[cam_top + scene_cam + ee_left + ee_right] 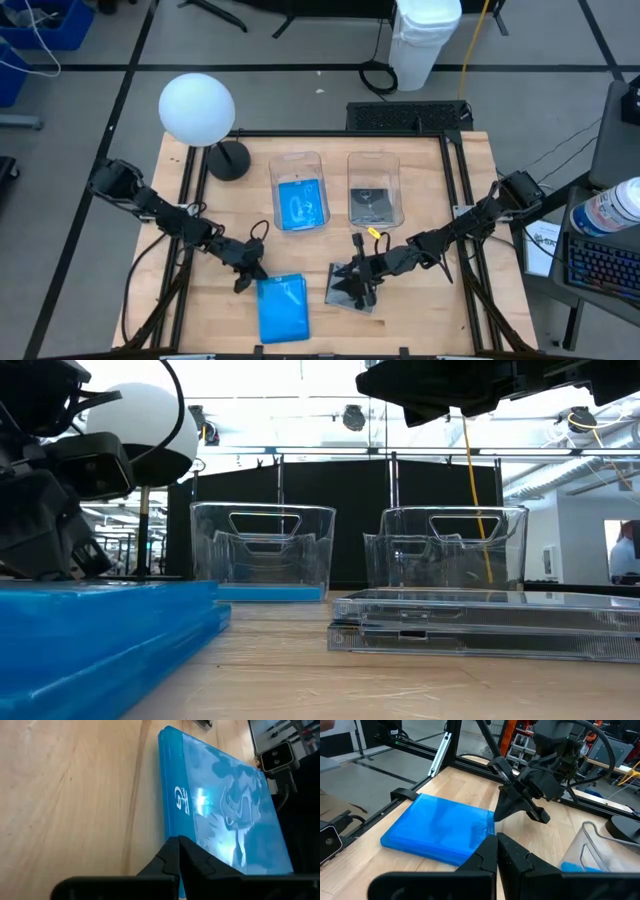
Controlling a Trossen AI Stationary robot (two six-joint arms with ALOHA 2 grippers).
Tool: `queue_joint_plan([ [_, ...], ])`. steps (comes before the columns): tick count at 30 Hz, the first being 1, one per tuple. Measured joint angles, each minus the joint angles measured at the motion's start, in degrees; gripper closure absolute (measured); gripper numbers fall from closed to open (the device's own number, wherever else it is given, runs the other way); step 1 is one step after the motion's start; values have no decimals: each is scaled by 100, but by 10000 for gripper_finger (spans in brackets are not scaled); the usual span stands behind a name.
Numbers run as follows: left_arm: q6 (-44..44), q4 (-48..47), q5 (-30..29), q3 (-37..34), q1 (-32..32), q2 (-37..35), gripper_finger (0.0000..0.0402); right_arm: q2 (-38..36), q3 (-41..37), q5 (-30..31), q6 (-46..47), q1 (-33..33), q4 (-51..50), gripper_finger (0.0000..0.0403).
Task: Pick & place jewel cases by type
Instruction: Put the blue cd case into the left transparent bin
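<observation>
- Wooden slatted table top (310, 255), black frame rails round it.
- Left gripper (246, 270) low at the front-left of the table, at the far edge of a stack of bright blue flat plastic jewel cases (282, 308). Left wrist view: fingers (172, 862) pressed together, tips meeting, nothing between them; blue stack (225, 810) lies just ahead, logo on its top face. Contact w/ the stack: cannot tell.
- Low view: blue stack (100, 635) looks two cases deep, flat on the wood, left gripper (45, 510) directly behind it.
- Right gripper (358, 285) over the grey see-through squarish jewel cases (350, 290), front-centre of the table. Right wrist view: fingers (495, 855) closed tip to tip, nothing pinched; they point across at the blue stack (437, 830) and the left gripper (520, 802).
- Low view: grey cases (480, 622) stacked flat, at least two; right arm passes above, apart from them.
- Two clear deep plastic tubs side by side at mid-table. Left tub (299, 190) holds a blue case (300, 203) flat on its floor; right tub (375, 188) holds a grey case (372, 203).
- White ball lamp on black round base (197, 108) at the far-left corner of the table, well apart from both stacks.
- White bin (424, 40) on the floor beyond the table.
</observation>
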Motion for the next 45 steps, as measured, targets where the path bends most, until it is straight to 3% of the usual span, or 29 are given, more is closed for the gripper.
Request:
queue_joint_plan([
  [10, 182, -131, 326, -15, -8, -368, 397, 0, 0, 0, -18, 1, -38, 403],
  [17, 246, -781, -28, -15, -16, -1188, 382, 0, 313, 24, -341, 214, -485, 403],
  [21, 225, -874, -53, -13, -31, -1473, 381, 254, 1091, 25, -388, 612, -1546, 403],
  [26, 325, -920, -264, -13, -70, -1498, 381, 1211, 2289, -33, 189, 951, -2672, 403],
  [30, 330, -911, -464, -13, -66, -1473, 380, 2110, 3118, -682, 349, 965, -2753, 403],
  [35, 340, -911, -484, -11, -66, -1475, 380, 2973, 4266, -919, 327, 872, -2972, 403],
  [45, 575, -923, -501, -7, -65, -1475, 380, 3887, 5659, -1941, 890, 532, -3985, 403],
])
